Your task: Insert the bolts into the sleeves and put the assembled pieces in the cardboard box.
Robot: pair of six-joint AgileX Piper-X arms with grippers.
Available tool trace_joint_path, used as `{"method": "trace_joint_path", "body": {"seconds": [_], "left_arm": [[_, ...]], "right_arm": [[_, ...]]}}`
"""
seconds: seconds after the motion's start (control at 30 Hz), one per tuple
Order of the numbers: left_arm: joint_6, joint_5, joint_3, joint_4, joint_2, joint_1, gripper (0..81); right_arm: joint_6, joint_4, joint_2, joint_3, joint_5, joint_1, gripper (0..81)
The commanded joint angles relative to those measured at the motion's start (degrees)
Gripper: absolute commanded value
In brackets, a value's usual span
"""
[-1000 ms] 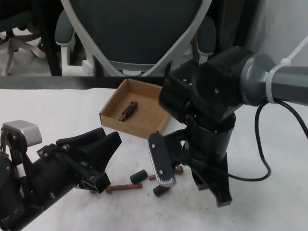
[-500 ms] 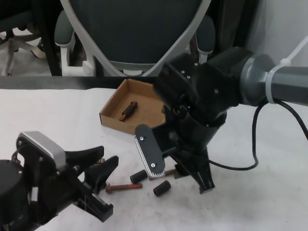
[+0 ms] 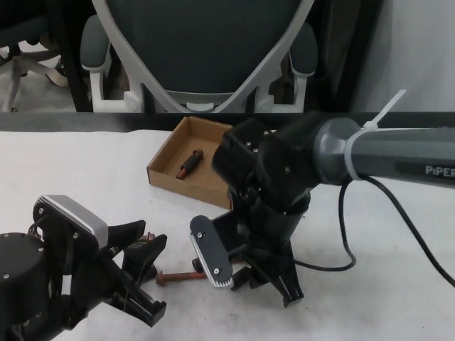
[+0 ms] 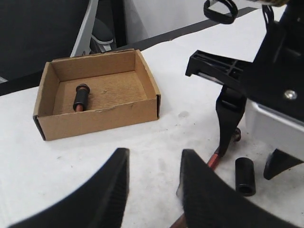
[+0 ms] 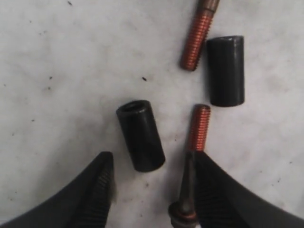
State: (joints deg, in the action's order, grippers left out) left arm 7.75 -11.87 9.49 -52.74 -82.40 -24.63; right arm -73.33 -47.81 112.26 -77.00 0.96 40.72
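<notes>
Over the middle of the white bench [image 3: 85, 163], the right gripper [image 5: 152, 159] points down with its fingers spread wide and nothing gripped. Between those fingers a loose black sleeve [image 5: 141, 135] lies on its side. Just beside it is a copper-coloured bolt [image 5: 193, 152], head toward the wrist, close by one finger. Beyond the tips sit a second sleeve [image 5: 225, 71] and the threaded end of another bolt [image 5: 199, 38], near each other (not touching, as far as I can see). From that arm the cardboard box [image 3: 167, 162] stands at about eleven o'clock, holding one assembled piece [image 3: 190, 163]. The left gripper [image 4: 154, 161] hovers low at roughly eight o'clock, fingers parted and empty, with the box near its one o'clock.
</notes>
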Motion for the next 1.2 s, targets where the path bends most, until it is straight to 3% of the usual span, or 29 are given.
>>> {"method": "trace_joint_path", "body": {"seconds": [0.0, 0.23, 0.43, 1.07, 1.13, 1.17], "left_arm": [[0.4, 0.3, 0.6, -0.2, 0.7, 0.0, 34.2], [0.2, 0.3, 0.8, -0.2, 0.7, 0.0, 34.2], [0.2, 0.3, 0.8, -0.2, 0.7, 0.0, 34.2], [0.0, 0.3, 0.8, -0.2, 0.7, 0.0, 34.2], [0.0, 0.3, 0.8, -0.2, 0.7, 0.0, 34.2], [0.0, 0.3, 0.8, -0.2, 0.7, 0.0, 34.2]], "right_arm": [[-0.3, 0.4, 0.1, -0.2, -0.5, 0.9, 47.7], [0.8, 0.4, 0.3, -0.2, -0.5, 2.5, 47.7], [2.7, -1.8, 0.4, -0.2, -0.5, 2.5, 40.0], [2.7, -1.4, 5.3, -0.2, 0.5, 2.4, 39.3], [2.7, -1.6, 5.4, -0.2, 1.4, 2.4, 31.9], [2.7, -1.8, 5.4, -0.2, 2.0, 2.4, 23.1]]}}
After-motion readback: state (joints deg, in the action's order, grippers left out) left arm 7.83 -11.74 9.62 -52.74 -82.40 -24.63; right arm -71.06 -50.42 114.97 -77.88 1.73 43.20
